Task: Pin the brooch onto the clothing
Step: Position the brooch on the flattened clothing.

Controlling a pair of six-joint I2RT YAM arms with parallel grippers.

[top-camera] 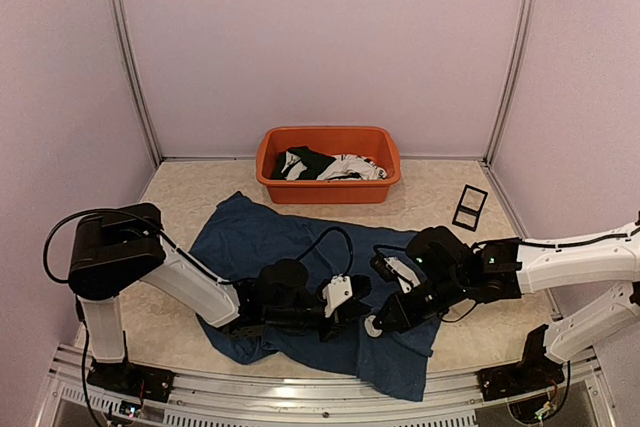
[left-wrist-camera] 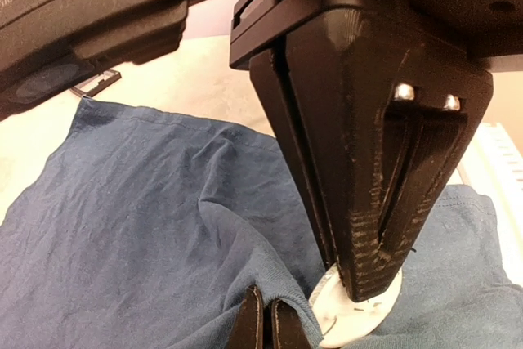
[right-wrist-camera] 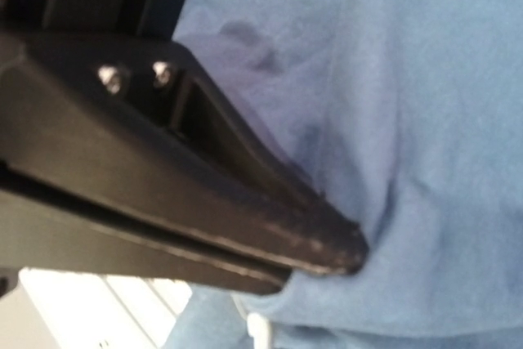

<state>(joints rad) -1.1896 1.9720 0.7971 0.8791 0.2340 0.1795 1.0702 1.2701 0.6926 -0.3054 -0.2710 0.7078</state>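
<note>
The brooch [left-wrist-camera: 347, 322] sits tilted on the clothing [left-wrist-camera: 139, 218], its edge clamped in the tightly closed right hand [left-wrist-camera: 368, 284]. Just beside it, the left hand [left-wrist-camera: 267, 324] pinches a fabric fold. If that fold slackens, the pin may skate across the cloth instead of piercing it.

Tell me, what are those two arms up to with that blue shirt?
They are pinning a brooch onto the navy T-shirt. The left arm's fingers pinch up a fold of the cloth. The right arm's fingers are shut on the white round brooch, holding it against the shirt beside that fold.
</note>
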